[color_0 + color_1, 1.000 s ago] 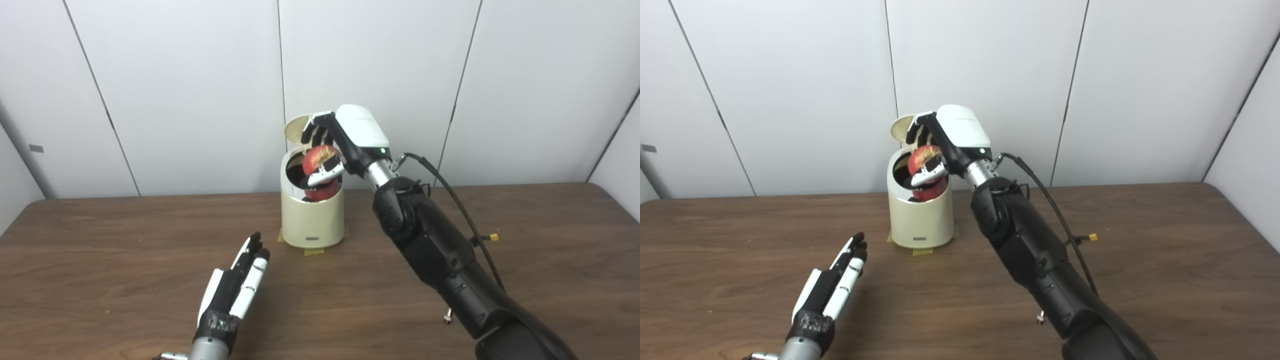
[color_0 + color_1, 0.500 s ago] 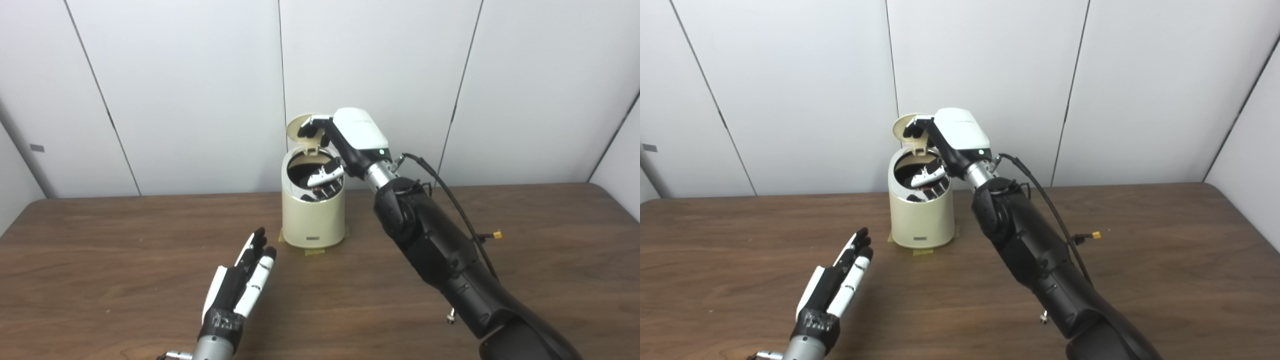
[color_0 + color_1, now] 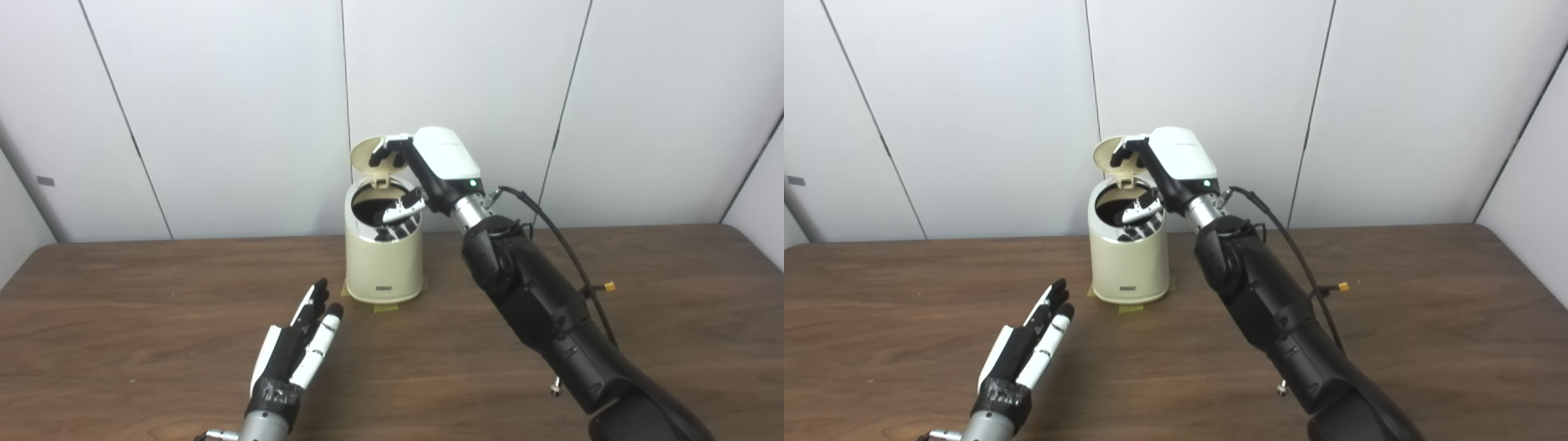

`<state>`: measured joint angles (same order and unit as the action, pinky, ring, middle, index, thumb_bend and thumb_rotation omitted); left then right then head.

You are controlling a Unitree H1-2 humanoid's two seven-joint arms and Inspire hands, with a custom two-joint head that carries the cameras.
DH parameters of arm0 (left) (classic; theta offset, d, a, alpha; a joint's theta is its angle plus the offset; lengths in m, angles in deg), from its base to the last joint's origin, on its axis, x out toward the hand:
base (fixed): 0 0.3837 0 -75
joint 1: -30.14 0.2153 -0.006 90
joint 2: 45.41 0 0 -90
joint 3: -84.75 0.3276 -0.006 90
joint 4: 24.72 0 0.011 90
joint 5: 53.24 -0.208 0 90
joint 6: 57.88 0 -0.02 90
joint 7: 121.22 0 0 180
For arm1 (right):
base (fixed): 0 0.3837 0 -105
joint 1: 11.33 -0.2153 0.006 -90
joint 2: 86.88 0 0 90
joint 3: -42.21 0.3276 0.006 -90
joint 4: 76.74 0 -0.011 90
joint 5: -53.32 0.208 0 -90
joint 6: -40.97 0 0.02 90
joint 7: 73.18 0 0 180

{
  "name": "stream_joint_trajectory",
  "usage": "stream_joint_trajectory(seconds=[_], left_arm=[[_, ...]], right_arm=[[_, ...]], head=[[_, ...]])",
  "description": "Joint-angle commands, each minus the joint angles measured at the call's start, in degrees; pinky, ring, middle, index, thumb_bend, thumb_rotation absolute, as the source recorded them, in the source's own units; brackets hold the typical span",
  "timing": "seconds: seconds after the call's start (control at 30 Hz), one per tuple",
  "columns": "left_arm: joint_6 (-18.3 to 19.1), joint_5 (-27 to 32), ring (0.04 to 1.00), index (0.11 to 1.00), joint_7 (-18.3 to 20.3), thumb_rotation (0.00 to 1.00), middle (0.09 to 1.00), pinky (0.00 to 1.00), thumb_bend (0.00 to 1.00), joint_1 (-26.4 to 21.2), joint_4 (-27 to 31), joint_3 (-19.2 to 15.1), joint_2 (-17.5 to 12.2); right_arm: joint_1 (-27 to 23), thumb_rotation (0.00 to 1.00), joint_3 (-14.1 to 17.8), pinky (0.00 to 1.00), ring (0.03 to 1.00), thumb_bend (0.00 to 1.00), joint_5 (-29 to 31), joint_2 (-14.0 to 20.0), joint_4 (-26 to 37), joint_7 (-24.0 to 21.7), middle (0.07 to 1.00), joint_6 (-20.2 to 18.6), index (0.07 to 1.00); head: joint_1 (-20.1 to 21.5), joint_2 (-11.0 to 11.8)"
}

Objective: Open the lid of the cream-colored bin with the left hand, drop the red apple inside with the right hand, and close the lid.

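We see a cream-colored bin (image 3: 384,263) standing toward the back edge of the brown table (image 3: 122,318), about midway between its left and right edges, on bits of yellowish tape (image 3: 384,306) that show at its base. Its lid (image 3: 367,156) is tipped up and back, so the dark inside of the bin lies open to us. Our right hand (image 3: 407,184) hangs over the open mouth at its right rim, with the upper fingers (image 3: 381,153) touching or just in front of the raised lid and the lower fingers (image 3: 398,214) reaching over the opening; the fingers are spread apart and hold nothing. The red apple does not show anywhere on the table or in either hand, and the dark interior of the bin is too shadowed for us to tell whether it lies inside. Our left hand (image 3: 300,349) is near the front edge of the table, left of the bin and well apart from it, with fingers stretched out straight and close side by side, pointing toward the bin, holding nothing. A black cable (image 3: 554,233) loops from the right wrist down along the right arm (image 3: 551,318).
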<state>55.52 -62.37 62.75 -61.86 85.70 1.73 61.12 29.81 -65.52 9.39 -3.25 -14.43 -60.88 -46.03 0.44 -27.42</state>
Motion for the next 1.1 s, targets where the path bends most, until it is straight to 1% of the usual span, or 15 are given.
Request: stream_joint_trajectory(seconds=[0.0,0.07,0.17,0.3,0.47,0.6,0.63,0.7,0.77,0.83,0.93,0.97,1.0,1.03,1.07], left_arm=[[-2.58,-0.14,1.0,1.0,-0.73,0.8,0.989,0.99,0.46,-2.14,0.52,0.06,0.24],[-2.36,-0.15,1.0,1.0,-0.8,0.79,0.989,1.0,0.47,-2.23,0.39,-0.09,0.2],[-3.11,0.43,0.995,1.0,-0.97,0.79,0.985,0.99,0.47,-2.45,-0.28,-0.64,0.35],[-3.07,0.14,1.0,1.0,-1.44,0.78,0.993,1.0,0.47,-2.96,-0.96,-1.14,0.28],[-2.54,0.63,0.999,1.0,-1.9,0.79,0.988,1.0,0.44,-4.51,-1.76,-2.46,-0.45],[-2.22,0.52,0.992,0.999,-1.76,0.8,0.982,0.99,0.44,-5.82,-1.95,-3.24,-1.37],[-1.73,0.26,0.989,0.999,-1.67,0.8,0.98,0.98,0.44,-6.15,-1.85,-3.26,-1.77],[-1.23,0.07,0.994,0.999,-1.55,0.82,0.977,0.99,0.44,-6.65,-1.79,-3.35,-2.46],[-1.06,0.85,0.998,1.0,-1.34,0.82,0.981,1.0,0.42,-7.12,-1.96,-3.81,-2.91],[-0.95,1.61,0.992,0.998,-1.29,0.79,0.979,0.98,0.41,-7.67,-2.3,-4.45,-3.2],[0.62,2.26,0.996,1.0,-1.02,0.79,0.98,1.0,0.42,-9.04,-2.77,-5.36,-3.97],[0.83,2.66,0.994,1.0,-0.93,0.79,0.982,1.0,0.44,-9.69,-3.15,-5.82,-4.29],[0.94,3.17,0.986,0.999,-0.88,0.8,0.979,1.0,0.46,-10.4,-3.62,-6.35,-4.6],[1.1,3.8,0.978,0.998,-0.9,0.8,0.976,1.0,0.48,-11.17,-4.11,-6.96,-4.83],[1.18,4.27,0.969,0.995,-0.9,0.8,0.972,0.99,0.49,-11.66,-4.44,-7.39,-5.0]], right_arm=[[-2.21,0.02,1.93,0.36,0.42,0.53,1.43,0.76,3.0,3.03,0.506,1.68,0.536],[-1.24,0.0,2.8,0.35,0.396,0.52,2.17,0.89,4.4,2.87,0.499,0.91,0.527],[0.71,0.0,4.9,0.37,0.4,0.52,5.16,0.59,6.97,1.71,0.509,-0.19,0.506],[3.19,0.0,7.69,0.37,0.404,0.52,9.73,0.49,9.19,0.7,0.509,-0.12,0.495],[6.72,0.0,8.9,0.36,0.402,0.52,9.91,2.29,11.89,0.11,0.493,-2.12,0.506],[9.65,0.0,9.9,0.36,0.393,0.52,10.75,3.43,13.79,0.23,0.489,-1.66,0.513],[10.26,0.0,10.18,0.36,0.393,0.52,10.99,3.54,14.18,0.3,0.49,-1.67,0.512],[11.35,0.0,10.78,0.36,0.391,0.52,11.53,3.59,14.84,0.49,0.488,-1.6,0.514],[12.65,0.0,11.72,0.37,0.394,0.52,12.63,3.15,15.87,0.33,0.487,-2.42,0.514],[14.33,0.0,13.41,0.38,0.409,0.52,15.71,2.06,17.66,-0.83,0.486,-4.06,0.506],[17.38,0.0,16.1,0.42,0.432,0.52,21.46,0.23,21.88,-4.11,0.479,-9.25,0.516],[18.68,0.0,16.9,0.44,0.442,0.52,23.59,-0.2,23.65,-5.64,0.486,-11.0,0.513],[19.95,0.0,17.51,0.46,0.503,0.52,25.92,-0.45,25.31,-7.35,0.49,-12.52,0.504],[21.22,0.08,18.31,0.49,0.554,0.51,28.87,-0.82,26.89,-9.15,0.569,-14.06,0.5],[21.96,0.13,18.77,0.53,0.608,0.51,30.78,-1.06,27.88,-10.29,0.641,-15.09,0.499]], head=[[-0.04,0.01],[-0.06,0.07],[-0.06,0.14],[-0.07,0.42],[0.09,0.55],[0.06,0.66],[0.09,0.62],[0.13,0.65],[0.14,0.71],[0.02,0.63],[0.05,0.57],[0.05,0.59],[0.04,0.58],[0.08,0.58],[0.11,0.57]])
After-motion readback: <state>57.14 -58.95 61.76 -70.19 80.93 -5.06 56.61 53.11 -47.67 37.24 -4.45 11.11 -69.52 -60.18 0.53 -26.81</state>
